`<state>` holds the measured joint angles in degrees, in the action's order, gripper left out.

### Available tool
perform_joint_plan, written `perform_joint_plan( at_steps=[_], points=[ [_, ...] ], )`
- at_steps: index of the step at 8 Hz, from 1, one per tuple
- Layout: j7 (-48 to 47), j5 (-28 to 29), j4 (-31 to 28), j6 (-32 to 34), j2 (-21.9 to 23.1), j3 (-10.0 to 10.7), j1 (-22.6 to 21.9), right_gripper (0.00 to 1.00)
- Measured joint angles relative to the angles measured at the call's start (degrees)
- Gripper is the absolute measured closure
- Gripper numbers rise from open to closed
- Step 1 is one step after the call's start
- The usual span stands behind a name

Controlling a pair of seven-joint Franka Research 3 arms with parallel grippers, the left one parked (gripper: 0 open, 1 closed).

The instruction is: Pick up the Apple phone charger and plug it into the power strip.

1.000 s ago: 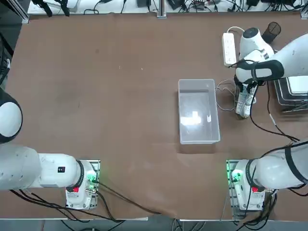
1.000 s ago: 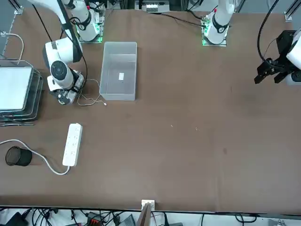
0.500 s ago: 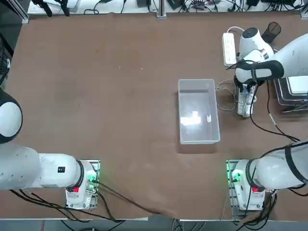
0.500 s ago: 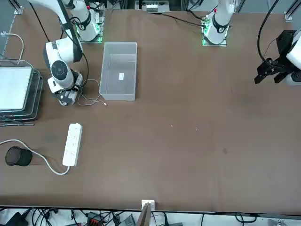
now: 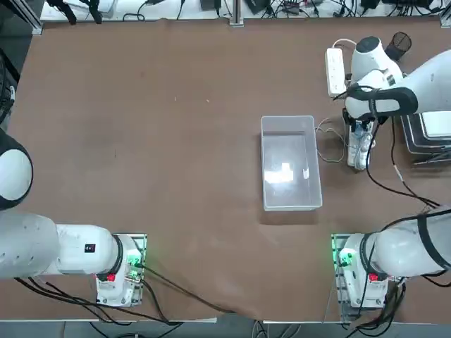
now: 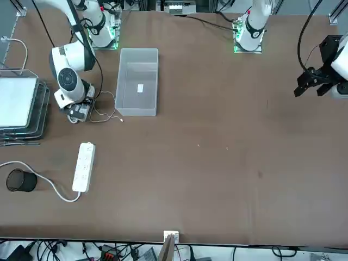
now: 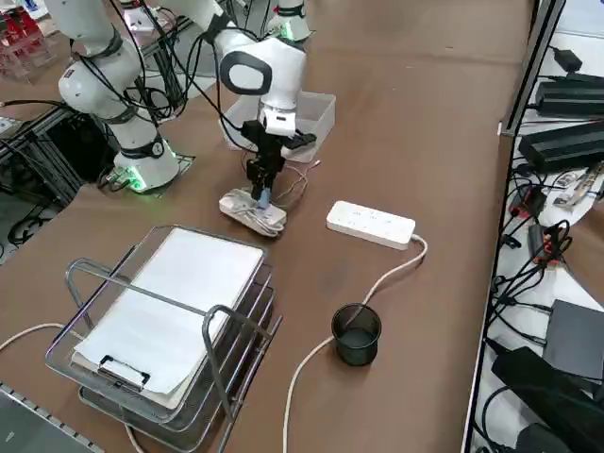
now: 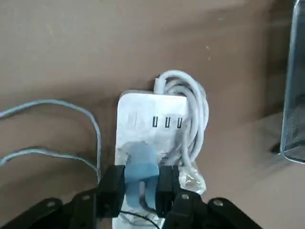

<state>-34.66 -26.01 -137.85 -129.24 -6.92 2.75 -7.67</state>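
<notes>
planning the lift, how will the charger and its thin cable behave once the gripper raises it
The Apple phone charger, pinched in the right gripper, looks small and probably light and rigid. Its thin cable lies in loose loops, so it will likely trail floppily and could snag on the bundled-cord strip beneath.

Brown table [image 5: 176, 155] carries all. Clear plastic bin [image 5: 290, 163] near centre-right. Right of bin: thin white cable [image 6: 103, 111] loops, then white strip with bundled cord [image 7: 252, 212]. Farther back: power strip [image 5: 335, 70], thick cord trailing toward black mesh cup [image 7: 357, 333]. Wire document tray [image 7: 170, 326] with white pad at right edge.
</notes>
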Motion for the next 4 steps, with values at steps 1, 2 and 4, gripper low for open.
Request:
perform_joint_plan(
  at_steps=[1, 2, 4],
  points=[
    [0.1, 0.0, 0.5, 0.1, 0.9, -0.1, 0.0, 0.63],
    [0.5, 0.8, 1.1, 0.6, 1.9, -0.3, 0.0, 0.63],
    [4.5, 7.6, 5.4, 4.2, 3.1, -1.4, -0.1, 0.63]
  ],
)
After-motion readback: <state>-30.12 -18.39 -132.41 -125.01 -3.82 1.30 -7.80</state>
